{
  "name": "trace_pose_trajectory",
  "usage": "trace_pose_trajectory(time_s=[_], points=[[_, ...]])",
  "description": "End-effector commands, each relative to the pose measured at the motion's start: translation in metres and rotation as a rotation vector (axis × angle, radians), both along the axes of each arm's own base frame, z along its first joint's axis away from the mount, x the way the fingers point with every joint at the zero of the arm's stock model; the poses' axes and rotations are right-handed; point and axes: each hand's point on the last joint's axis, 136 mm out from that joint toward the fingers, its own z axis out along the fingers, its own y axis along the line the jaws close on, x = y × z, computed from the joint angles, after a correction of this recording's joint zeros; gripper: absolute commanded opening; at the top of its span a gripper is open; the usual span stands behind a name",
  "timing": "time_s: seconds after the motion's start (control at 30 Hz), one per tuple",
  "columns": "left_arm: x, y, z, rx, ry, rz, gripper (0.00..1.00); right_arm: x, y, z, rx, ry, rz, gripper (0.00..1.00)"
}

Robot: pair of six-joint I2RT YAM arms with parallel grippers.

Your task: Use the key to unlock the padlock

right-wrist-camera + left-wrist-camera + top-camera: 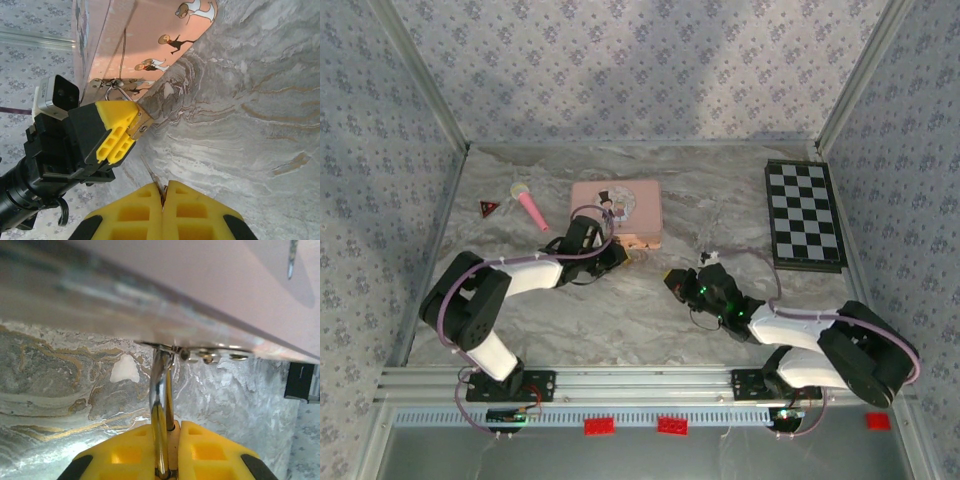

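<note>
The padlock (141, 121) at the pink tin's (616, 210) near side is clamped in the left gripper (167, 435), the key (151, 175) pinched in the right gripper (162, 194).

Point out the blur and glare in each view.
Left wrist: the pink rectangular tin smears out of focus, and the brass padlock's thin shackle flares with glare. Right wrist: grey marble tabletop crisp. Top external: even, soft light.

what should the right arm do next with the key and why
Probably ease the right gripper forward so the key meets the padlock at its exposed brass end. The left gripper holds the padlock, its shackle hooked through the pink tin hasp, and the key tip points toward it across a gap. The keyhole itself isn't clear.
</note>
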Motion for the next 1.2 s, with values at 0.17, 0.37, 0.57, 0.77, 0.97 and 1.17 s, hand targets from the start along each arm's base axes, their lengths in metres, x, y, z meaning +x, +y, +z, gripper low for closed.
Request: trace_pose_trajectory(time_s=[0.17, 0.37, 0.57, 0.77, 0.97, 1.17], points=[[0.025, -0.02, 0.055, -0.187, -0.08, 0.043, 0.01, 0.012, 0.019, 0.006, 0.135, 0.042, 0.034, 0.0], [0.022, -0.023, 0.06, -0.227, -0.055, 0.054, 0.0, 0.024, 0.026, 0.005, 0.2, 0.054, 0.055, 0.0], [0.02, -0.022, 0.058, -0.249, -0.041, 0.08, 0.0, 0.03, 0.03, 0.0, 0.204, 0.082, 0.073, 0.0], [0.019, -0.023, 0.056, -0.258, -0.042, 0.109, 0.0, 0.035, 0.036, -0.005, 0.26, 0.111, 0.073, 0.0], [0.021, -0.025, 0.055, -0.272, -0.054, 0.117, 0.0, 0.033, 0.039, -0.01, 0.291, 0.131, 0.077, 0.0], [0.021, -0.031, 0.048, -0.296, -0.039, 0.126, 0.0, 0.03, 0.042, -0.012, 0.303, 0.148, 0.083, 0.0]])
